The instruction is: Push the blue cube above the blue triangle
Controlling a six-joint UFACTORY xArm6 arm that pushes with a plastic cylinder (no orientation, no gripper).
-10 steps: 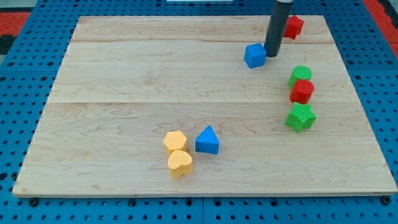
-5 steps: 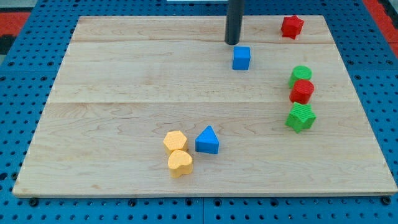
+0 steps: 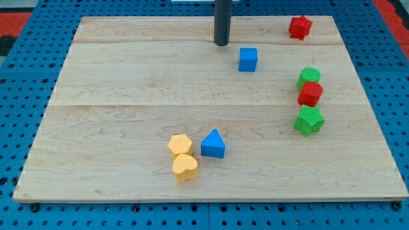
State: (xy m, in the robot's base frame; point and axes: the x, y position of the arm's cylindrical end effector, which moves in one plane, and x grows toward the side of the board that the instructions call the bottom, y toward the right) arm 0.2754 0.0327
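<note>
Blue cube (image 3: pixel 248 59) sat near the board's (image 3: pixel 115 76) top, well apart from the blue triangle (image 3: pixel 213 144), roughly at one o'clock from it. My tip (image 3: pixel 222 43), a bare rod grasping nothing, stood near the cube at ten o'clock, not touching. Two yellow blocks (image 3: pixel 183 157) lay just beside the triangle at eight o'clock.

Blue cube (image 3: pixel 248 59), blue triangle (image 3: pixel 213 144); pale wood board (image 3: pixel 128 83), dark rod (image 3: pixel 222 22).
</note>
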